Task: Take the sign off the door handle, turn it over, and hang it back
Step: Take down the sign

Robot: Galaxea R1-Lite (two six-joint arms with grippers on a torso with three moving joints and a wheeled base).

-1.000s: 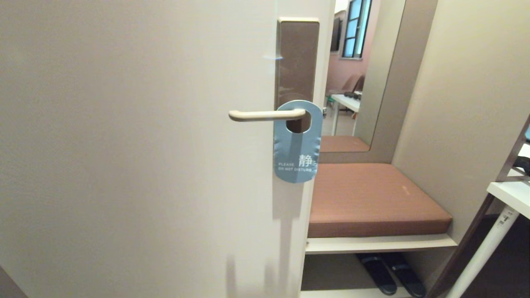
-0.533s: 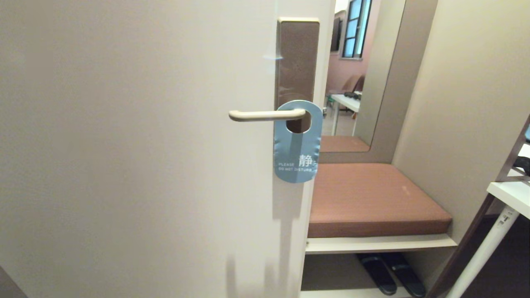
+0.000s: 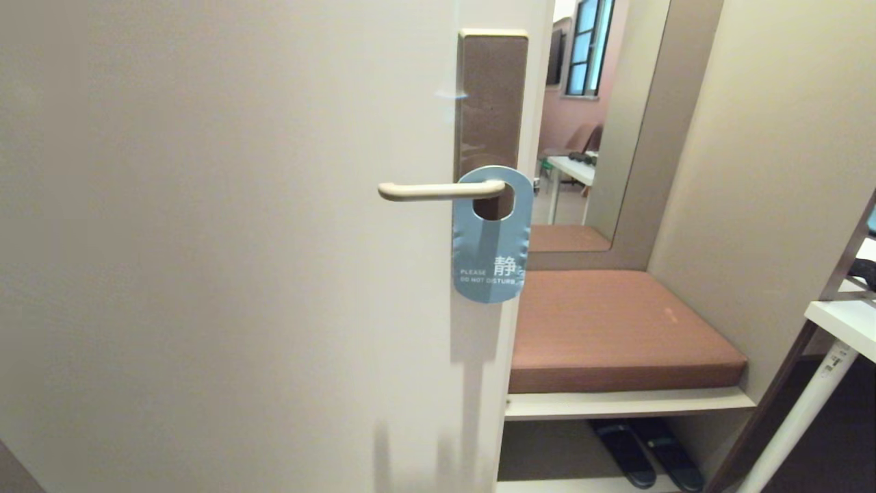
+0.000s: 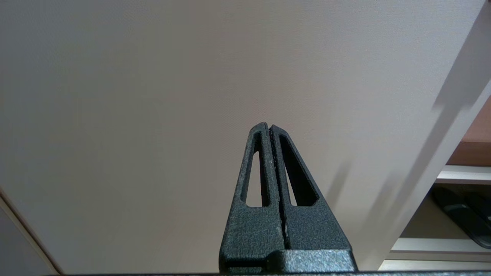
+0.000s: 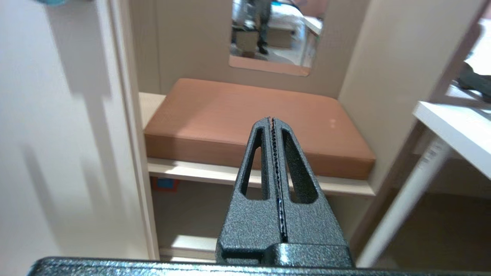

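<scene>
The sign point(image 3: 491, 239) hangs blue face out, with white text, by its round hole on the cream door handle point(image 3: 438, 191). The handle sits on a tall brown plate point(image 3: 491, 96) near the door's free edge. Neither arm shows in the head view. My left gripper point(image 4: 269, 128) is shut and empty, pointing at the bare door panel. My right gripper point(image 5: 271, 121) is shut and empty too, pointing past the door edge toward the brown bench cushion point(image 5: 253, 115). A sliver of the sign's blue edge point(image 5: 51, 2) shows at the corner of the right wrist view.
Right of the cream door point(image 3: 226, 274) is an alcove with a cushioned bench point(image 3: 616, 329), a mirror point(image 3: 588, 116) above it and dark slippers point(image 3: 647, 452) underneath. A white table point(image 3: 838, 322) with a slanted leg stands at the far right.
</scene>
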